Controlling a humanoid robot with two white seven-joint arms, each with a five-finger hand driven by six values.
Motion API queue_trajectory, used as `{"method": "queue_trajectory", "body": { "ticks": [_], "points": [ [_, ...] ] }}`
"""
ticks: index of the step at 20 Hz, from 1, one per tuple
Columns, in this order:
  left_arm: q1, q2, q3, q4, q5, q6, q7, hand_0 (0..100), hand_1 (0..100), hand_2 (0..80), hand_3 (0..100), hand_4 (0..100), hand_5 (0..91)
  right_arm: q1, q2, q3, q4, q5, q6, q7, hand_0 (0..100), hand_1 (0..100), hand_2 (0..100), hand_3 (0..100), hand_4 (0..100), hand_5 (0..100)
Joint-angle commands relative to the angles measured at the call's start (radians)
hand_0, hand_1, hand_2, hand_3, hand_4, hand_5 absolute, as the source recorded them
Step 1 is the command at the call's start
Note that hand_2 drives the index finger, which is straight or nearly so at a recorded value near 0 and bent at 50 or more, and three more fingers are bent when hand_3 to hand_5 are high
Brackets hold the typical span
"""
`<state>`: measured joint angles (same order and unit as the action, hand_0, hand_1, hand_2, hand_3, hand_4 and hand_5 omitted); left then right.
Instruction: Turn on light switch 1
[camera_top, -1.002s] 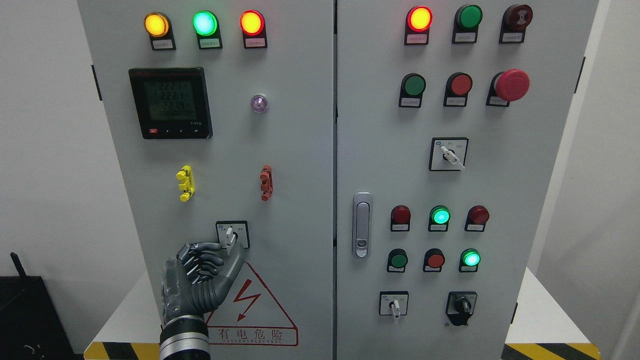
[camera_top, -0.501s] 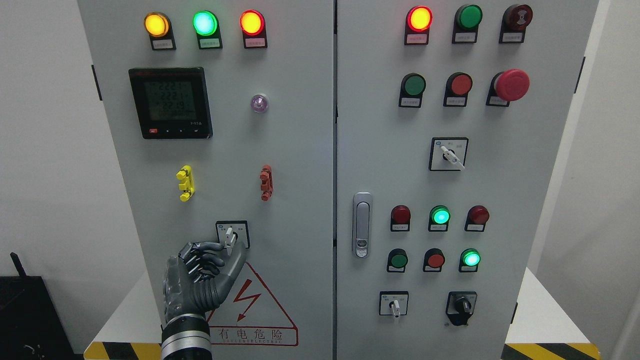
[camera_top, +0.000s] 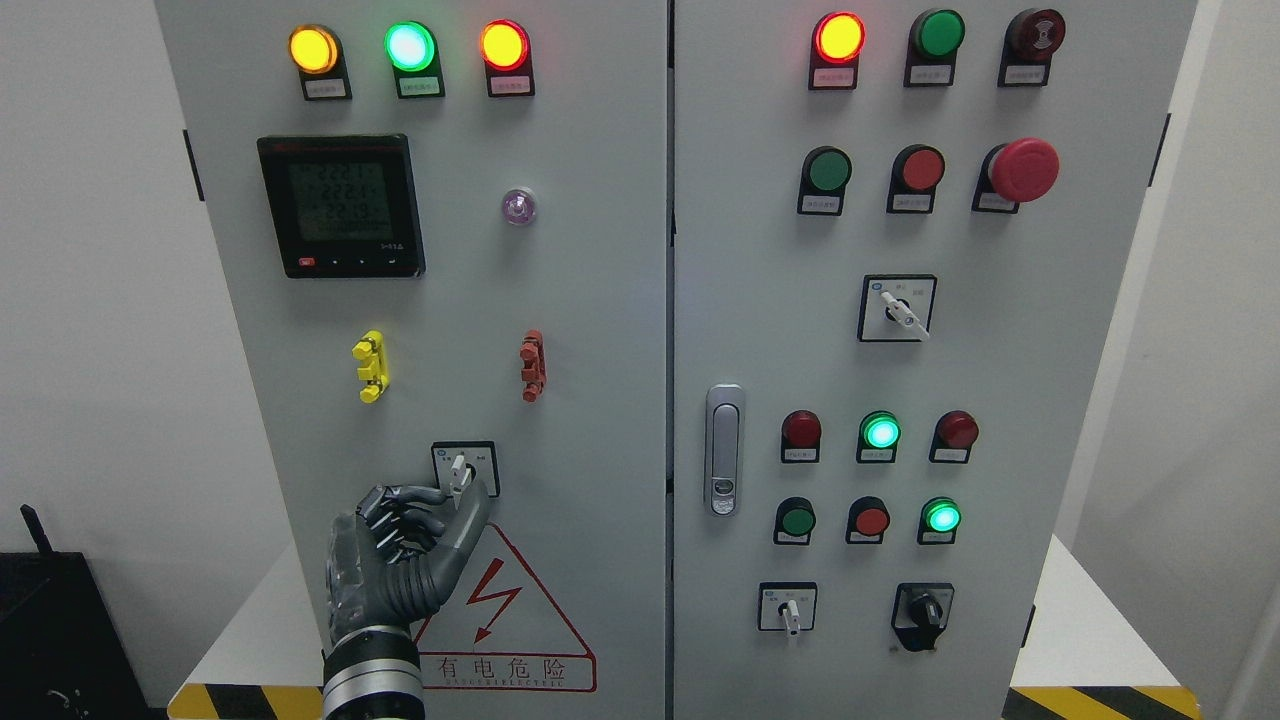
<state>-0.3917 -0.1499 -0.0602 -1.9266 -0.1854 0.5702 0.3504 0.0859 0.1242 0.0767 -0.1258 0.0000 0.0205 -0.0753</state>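
Firstly, locate the rotary selector switch (camera_top: 465, 468): low on the left cabinet door (camera_top: 590, 300), directly above the red warning triangle (camera_top: 505, 610). Treat as a rigid, panel-mounted part: fixed in place, turns about its own axis only, probably with a spring detent to overcome. Take hold on the white lever (camera_top: 459, 470), which points roughly downward; small, smooth plastic, likely to slip from a loose pinch. Grip across both flat sides, near the hub, and twist rather than push or pull.

Left hand (camera_top: 400, 550): clenched below the switch, index fingertip (camera_top: 435, 493) and thumb (camera_top: 470, 520) apparently closed on the lever's lower end. Contact too small to confirm fully. Right hand: out of view.

Do not confuse with the similar selector switch (camera_top: 787, 607) low on the right door.
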Motion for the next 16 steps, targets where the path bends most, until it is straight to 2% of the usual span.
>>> {"method": "queue_trajectory", "body": {
  "ticks": [1,16],
  "points": [
    [-0.003,0.000,-0.003,0.001,0.000,0.000,0.001,10,73,58.0,84,84,74.8,0.000,0.000,0.000,0.000,-0.025,0.001,0.000,0,0,0,0,0,0],
    [-0.010,0.000,-0.009,0.001,-0.011,0.007,0.001,11,69,59.3,87,85,75.6,0.000,0.000,0.000,0.000,-0.025,0.001,0.000,0,0,0,0,0,0]
  ]
}}
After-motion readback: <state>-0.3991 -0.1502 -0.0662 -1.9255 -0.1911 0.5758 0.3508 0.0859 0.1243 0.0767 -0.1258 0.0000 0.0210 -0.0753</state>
